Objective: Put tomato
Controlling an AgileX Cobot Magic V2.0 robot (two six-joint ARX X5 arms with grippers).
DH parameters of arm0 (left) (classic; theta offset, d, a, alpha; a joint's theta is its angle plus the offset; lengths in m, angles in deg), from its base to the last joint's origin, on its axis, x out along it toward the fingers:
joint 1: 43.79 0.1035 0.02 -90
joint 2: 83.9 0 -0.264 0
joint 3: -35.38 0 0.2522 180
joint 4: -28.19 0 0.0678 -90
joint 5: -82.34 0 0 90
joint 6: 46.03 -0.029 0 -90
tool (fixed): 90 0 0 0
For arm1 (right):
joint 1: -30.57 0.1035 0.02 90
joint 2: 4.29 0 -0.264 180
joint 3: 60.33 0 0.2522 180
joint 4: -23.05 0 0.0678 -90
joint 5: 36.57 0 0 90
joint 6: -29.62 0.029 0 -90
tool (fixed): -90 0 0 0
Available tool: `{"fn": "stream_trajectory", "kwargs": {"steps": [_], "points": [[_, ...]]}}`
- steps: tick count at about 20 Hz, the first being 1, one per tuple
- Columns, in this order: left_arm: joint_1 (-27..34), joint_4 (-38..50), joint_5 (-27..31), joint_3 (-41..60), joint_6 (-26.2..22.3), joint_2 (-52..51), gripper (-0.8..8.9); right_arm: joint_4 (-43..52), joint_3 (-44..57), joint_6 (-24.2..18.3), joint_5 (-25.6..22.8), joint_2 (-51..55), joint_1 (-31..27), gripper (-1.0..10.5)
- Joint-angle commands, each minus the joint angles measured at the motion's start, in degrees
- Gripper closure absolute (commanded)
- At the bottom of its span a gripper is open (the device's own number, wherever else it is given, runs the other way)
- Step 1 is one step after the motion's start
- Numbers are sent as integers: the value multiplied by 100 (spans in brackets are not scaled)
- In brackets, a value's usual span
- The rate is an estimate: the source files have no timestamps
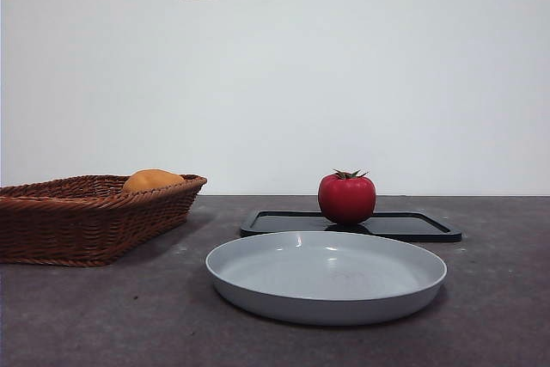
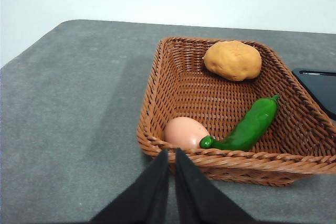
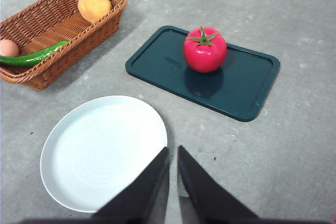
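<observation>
Plainly, grey table — tomato on dark tray.

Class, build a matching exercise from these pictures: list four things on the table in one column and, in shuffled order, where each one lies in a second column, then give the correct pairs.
Column A
1. tomato
2. green pepper
3. grey plate
4. wicker basket

Column B
a. lying inside the basket, beside an egg
b. bare, next to the dark tray
c. standing on the dark tray
d. holding an orange fruit at its far end

Pairs: 1-c, 2-a, 3-b, 4-d
</observation>
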Motion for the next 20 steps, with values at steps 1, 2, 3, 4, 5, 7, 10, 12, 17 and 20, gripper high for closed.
{"fn": "stream_trajectory", "kwargs": {"steps": [1, 2, 3, 4, 5, 7, 10, 12, 17, 20], "points": [[11, -44, 15, 120, -72, -7, 794, 61, -81, 0, 4, -13, 35, 928], [11, -44, 15, 118, -72, -7, 794, 61, -81, 0, 4, -13, 35, 928], [11, -44, 15, 118, -72, -7, 794, 61, -81, 0, 4, -13, 35, 928], [11, -44, 15, 118, -72, -7, 794, 61, -81, 0, 4, -15, 35, 928], [11, -44, 15, 118, -72, -7, 794, 61, -81, 0, 4, -13, 35, 928], [11, -44, 13, 118, -72, -7, 794, 61, -81, 0, 2, -13, 35, 928], [11, -44, 15, 118, -72, -7, 794, 59, -81, 0, 2, 37, 35, 928], [11, -44, 15, 118, -72, -7, 794, 61, -76, 0, 17, 289, -129, 928], [11, -44, 13, 118, -72, -7, 794, 1523, 1043, -179, -42, 1436, -1121, 928], [11, -44, 15, 118, -72, -7, 794, 3056, 2485, -116, 37, 2249, -1585, 928]]}}
